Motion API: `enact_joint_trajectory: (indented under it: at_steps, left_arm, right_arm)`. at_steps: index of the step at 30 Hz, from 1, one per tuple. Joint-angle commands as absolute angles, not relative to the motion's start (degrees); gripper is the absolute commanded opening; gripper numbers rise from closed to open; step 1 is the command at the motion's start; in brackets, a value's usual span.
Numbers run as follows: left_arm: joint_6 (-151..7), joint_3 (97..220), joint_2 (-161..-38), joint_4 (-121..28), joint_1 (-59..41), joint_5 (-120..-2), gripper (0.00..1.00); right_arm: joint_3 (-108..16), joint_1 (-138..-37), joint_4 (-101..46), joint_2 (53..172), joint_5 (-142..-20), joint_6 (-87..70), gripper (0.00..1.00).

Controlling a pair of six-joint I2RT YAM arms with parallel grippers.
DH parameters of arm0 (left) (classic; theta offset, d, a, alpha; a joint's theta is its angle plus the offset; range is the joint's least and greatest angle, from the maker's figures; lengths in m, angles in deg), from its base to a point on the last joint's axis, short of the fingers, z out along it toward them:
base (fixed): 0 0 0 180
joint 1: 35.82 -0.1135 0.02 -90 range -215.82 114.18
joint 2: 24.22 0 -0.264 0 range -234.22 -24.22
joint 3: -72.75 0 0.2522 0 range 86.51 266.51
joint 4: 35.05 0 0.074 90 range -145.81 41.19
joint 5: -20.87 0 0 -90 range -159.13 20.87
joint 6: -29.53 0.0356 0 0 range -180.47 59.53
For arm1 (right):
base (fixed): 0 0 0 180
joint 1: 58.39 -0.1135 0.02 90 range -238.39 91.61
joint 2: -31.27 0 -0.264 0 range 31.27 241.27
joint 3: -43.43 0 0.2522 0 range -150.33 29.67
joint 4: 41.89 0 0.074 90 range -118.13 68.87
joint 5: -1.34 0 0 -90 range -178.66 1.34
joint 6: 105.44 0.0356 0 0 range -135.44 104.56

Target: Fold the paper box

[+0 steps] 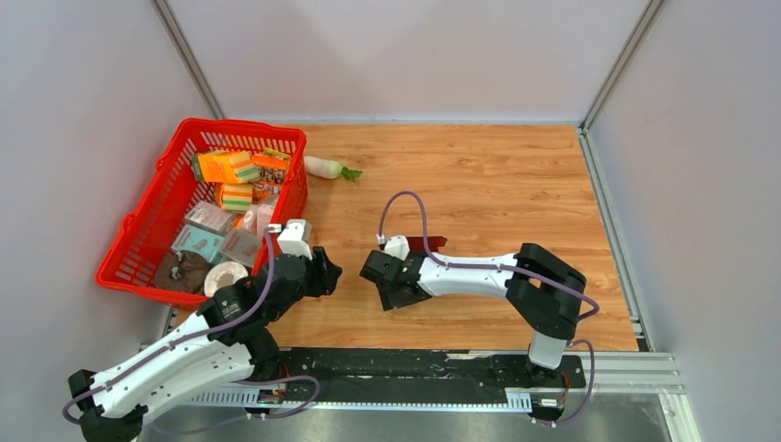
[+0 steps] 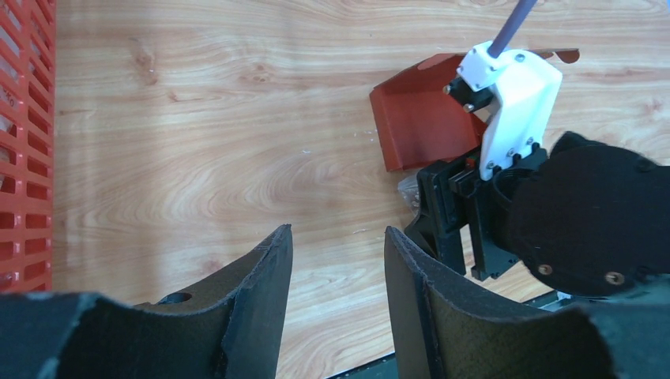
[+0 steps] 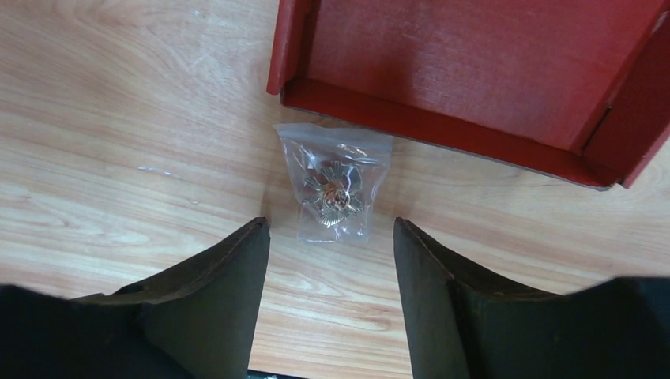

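The paper box (image 3: pixel 474 71) is dark red cardboard and lies open on the wooden table with low raised walls. It fills the top of the right wrist view. It also shows in the left wrist view (image 2: pixel 419 118), and in the top view (image 1: pixel 430 242) it is mostly hidden behind the right arm. My right gripper (image 3: pixel 330 229) is open and empty, pointing down at the table just in front of the box's near wall; it also shows in the top view (image 1: pixel 387 285). My left gripper (image 2: pixel 336 245) is open and empty over bare table, left of the right gripper. In the top view (image 1: pixel 327 272) it is apart from the box.
A small clear plastic bag with a metal badge (image 3: pixel 336 185) lies between the right fingers and the box. A red mesh basket (image 1: pixel 166 230) full of packets stands at the left, and its wall shows in the left wrist view (image 2: pixel 24 118). A white radish (image 1: pixel 327 168) lies beside the basket. Grey walls enclose the table.
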State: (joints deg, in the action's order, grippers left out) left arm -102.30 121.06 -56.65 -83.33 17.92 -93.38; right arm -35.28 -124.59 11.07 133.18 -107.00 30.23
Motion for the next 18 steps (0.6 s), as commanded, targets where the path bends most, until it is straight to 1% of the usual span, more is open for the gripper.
enact_joint_trajectory:
  at_steps: [1, 4, 8, 10, 14, 15, 18]
  left_arm:
    - [-100.99, 121.32, -55.86, -83.53, 17.79, -93.04, 0.55]
    - [-100.99, 121.32, -55.86, -83.44, 17.79, -92.77, 0.55]
    - [-100.99, 120.97, -55.42, -83.35, 17.79, -92.51, 0.55]
    - [-101.08, 120.88, -55.33, -83.35, 17.79, -92.51, 0.55]
    - [-101.52, 120.53, -55.07, -83.18, 17.79, -92.6, 0.55]
    - [-101.43, 120.53, -55.16, -83.17, 17.88, -92.25, 0.55]
    - [-101.78, 120.44, -55.33, -83.35, 17.79, -92.24, 0.54]
  right_arm:
    - [-37.65, -124.49, 10.45, 135.33, -107.2, 32.02, 0.61]
    - [-38.01, -124.49, 10.45, 135.94, -108.07, 32.2, 0.55]
    - [-38.18, -124.58, 11.15, 135.86, -109.57, 32.2, 0.53]
    - [-38.36, -124.58, 11.42, 135.86, -110.1, 32.02, 0.48]
    - [-38.18, -124.75, 11.77, 134.81, -111.59, 32.02, 0.42]
    - [-37.75, -124.93, 11.34, 134.37, -111.94, 31.59, 0.38]
    - [-37.31, -125.8, 9.67, 132.7, -112.12, 28.52, 0.35]
